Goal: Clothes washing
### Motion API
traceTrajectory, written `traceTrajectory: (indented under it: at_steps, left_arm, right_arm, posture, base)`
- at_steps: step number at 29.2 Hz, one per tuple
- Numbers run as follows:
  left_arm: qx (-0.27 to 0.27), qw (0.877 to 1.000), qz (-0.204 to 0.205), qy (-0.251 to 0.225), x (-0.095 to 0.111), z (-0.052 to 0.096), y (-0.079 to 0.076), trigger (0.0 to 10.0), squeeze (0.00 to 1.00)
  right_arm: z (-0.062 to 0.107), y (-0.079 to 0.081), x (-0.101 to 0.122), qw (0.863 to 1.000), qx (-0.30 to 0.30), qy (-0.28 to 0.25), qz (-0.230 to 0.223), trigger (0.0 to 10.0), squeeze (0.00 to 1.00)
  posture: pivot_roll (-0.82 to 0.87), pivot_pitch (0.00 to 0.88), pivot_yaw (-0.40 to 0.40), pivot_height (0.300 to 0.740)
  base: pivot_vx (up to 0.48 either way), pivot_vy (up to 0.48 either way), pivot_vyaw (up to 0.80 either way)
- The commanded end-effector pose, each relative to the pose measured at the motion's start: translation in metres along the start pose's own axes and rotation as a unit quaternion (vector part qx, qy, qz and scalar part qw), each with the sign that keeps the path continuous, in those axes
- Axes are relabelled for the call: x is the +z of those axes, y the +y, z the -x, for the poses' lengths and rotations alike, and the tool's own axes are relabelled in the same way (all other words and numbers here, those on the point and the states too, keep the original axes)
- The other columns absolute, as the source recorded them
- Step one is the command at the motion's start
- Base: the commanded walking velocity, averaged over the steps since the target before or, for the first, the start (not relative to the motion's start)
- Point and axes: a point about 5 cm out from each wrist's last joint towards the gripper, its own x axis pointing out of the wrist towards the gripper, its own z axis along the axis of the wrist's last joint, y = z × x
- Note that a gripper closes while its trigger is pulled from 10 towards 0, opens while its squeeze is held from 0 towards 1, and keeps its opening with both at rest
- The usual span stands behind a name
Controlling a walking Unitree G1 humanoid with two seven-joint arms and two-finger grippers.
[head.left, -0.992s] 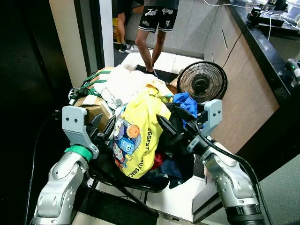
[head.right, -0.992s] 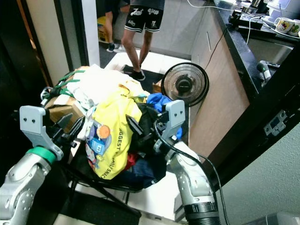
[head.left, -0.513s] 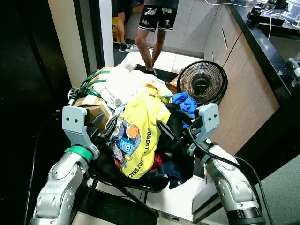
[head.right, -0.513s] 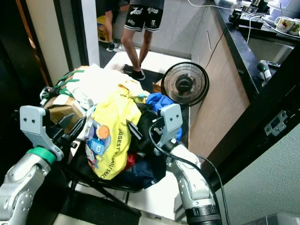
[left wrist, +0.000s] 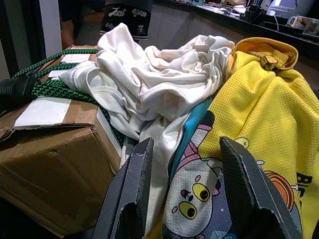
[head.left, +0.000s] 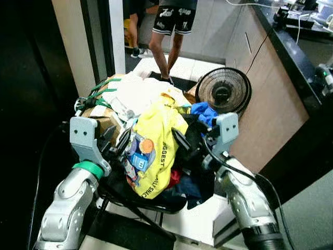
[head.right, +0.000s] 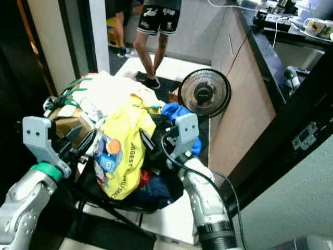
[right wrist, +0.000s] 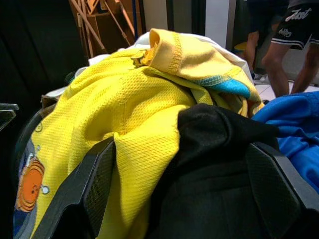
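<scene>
- Right gripper [head.left: 183, 147] sits spread wide against the right side of the laundry heap, its fingers straddling a black garment [right wrist: 219, 149] that's pressed up against the yellow mesh jersey [head.left: 156, 140]. Nothing is clamped yet.
- Left gripper [head.left: 118, 145] is open too, on the opposite side, with the jersey's cartoon print and a white garment [left wrist: 149, 74] sitting between its fingers.
- The whole pile sits on a black folding chair [head.left: 151, 200], with a cardboard box [left wrist: 45, 149] strapped with green cord just beside it. Honestly that's my biggest worry: if the left gripper closes low, it could snag the box edge or the cord instead of cloth.
- Clothes are tangled together, so pulling the jersey probably drags the white garment and the blue garment [head.left: 204, 112] along, and something slides off onto the floor.
- Squeezing from both sides could shove the load or tip the chair, which looks light.
- A small fan [head.left: 223, 91] stands on the floor near the right arm, so an elbow swing might knock it over.
- A person [head.left: 174, 26] is standing beyond the pile, so lifting outward wants care.
</scene>
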Motion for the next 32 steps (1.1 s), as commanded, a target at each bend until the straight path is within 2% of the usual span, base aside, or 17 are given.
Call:
traceTrajectory:
  at_steps: [1,2,3,4,6,7,32]
  left_arm:
    - [-0.007,1.000,-0.002,0.011,-0.0032,-0.0001,-0.0019,10.0,0.00]
    - [-0.008,1.000,-0.004,0.012,-0.0032,-0.0007,-0.0017,10.0,0.00]
    - [-0.009,1.000,-0.005,0.013,-0.0032,-0.0011,-0.0015,10.0,0.00]
    - [-0.009,1.000,-0.006,0.013,-0.0033,-0.0012,-0.0013,10.0,0.00]
    - [-0.010,1.000,-0.006,0.014,-0.0034,-0.0012,-0.0012,10.0,0.00]
    - [-0.010,1.000,-0.006,0.014,-0.0035,-0.0009,-0.0013,10.0,0.00]
    - [-0.015,1.000,-0.006,0.019,-0.0063,0.0035,-0.0034,10.0,0.00]
  right_arm:
    - [0.0008,-0.0064,-0.0015,1.000,-0.015,0.001,-0.002,4.3,0.00]
    - [0.0002,-0.0070,-0.0007,1.000,-0.015,-0.001,-0.003,3.5,0.00]
    - [-0.0002,-0.0073,-0.0002,1.000,-0.015,-0.003,-0.003,3.5,0.00]
    - [-0.0004,-0.0067,0.0004,1.000,-0.013,-0.005,-0.003,1.3,0.00]
    - [-0.0005,-0.0061,0.0007,1.000,-0.011,-0.006,-0.003,1.3,0.00]
    - [-0.0003,-0.0048,0.0009,1.000,-0.006,-0.007,-0.004,0.0,0.00]
    - [0.0000,-0.0020,0.0028,1.000,0.011,-0.023,-0.007,0.0,0.00]
  posture:
    - [0.08,0.000,-0.023,0.740]
    - [0.07,0.000,-0.021,0.740]
    - [0.07,0.000,-0.021,0.740]
    - [0.07,0.000,-0.021,0.740]
    - [0.07,0.000,-0.021,0.740]
    - [0.07,0.000,-0.021,0.740]
    - [0.07,0.000,-0.028,0.740]
  base:
    - [0.000,0.000,0.00]
    - [0.000,0.000,0.00]
    - [0.000,0.000,0.00]
    - [0.000,0.000,0.00]
    - [0.000,0.000,0.00]
    - [0.000,0.000,0.00]
    - [0.000,0.000,0.00]
